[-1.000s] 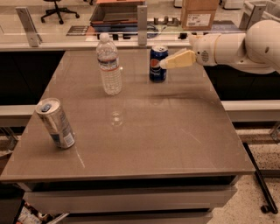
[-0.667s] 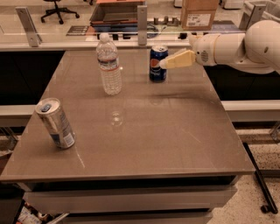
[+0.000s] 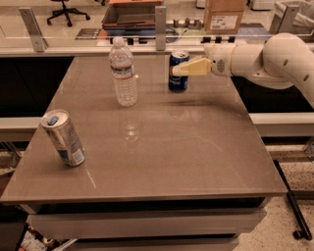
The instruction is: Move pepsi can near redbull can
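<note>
My gripper (image 3: 175, 70) reaches in from the right side at the far end of the surface (image 3: 196, 147). Its pale yellow tip lies across the upper front of the pepsi can (image 3: 178, 83), just under the rim. I cannot tell from here whether my gripper is closed on the can or still open.

The pepsi can stands upright on its base. Its long axis is vertical, its silver top faces up, and the round logo is mostly covered by my tip. It sits near the far edge of the surface, a little right of the middle.

There is one pepsi can, one redbull can (image 3: 63, 138) and one clear plastic water bottle (image 3: 123, 73). The redbull can stands near the front left corner, well apart from the pepsi can. Its top with the blue tab faces up and leans slightly to the left in this view, and a white label panel shows low on its side. The water bottle stands upright with its cap on, to the left of the pepsi can and near it without touching.

Beyond the surface, a cardboard box (image 3: 224, 14) sits on a counter behind my arm.
</note>
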Robot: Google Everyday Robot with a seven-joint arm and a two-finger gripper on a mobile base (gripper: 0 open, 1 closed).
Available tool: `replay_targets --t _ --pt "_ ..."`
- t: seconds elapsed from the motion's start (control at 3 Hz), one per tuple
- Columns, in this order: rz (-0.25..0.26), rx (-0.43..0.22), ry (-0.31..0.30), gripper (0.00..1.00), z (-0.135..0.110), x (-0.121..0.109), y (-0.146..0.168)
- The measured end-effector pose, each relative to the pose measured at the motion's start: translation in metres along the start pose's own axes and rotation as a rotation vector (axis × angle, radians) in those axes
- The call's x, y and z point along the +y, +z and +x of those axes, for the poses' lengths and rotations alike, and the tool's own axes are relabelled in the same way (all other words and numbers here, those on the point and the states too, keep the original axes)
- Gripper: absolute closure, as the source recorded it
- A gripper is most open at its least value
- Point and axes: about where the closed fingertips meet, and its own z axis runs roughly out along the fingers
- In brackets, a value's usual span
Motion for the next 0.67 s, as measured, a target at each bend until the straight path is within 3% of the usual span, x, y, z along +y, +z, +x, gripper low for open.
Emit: replay_targets --t 0.33,0.67 --pt "-0.051 -0.030 0.017 0.00 0.0006 0.0091 0.0252" --pt "-0.051 -0.028 0.017 0.18 0.0007 0.0099 0.0255"
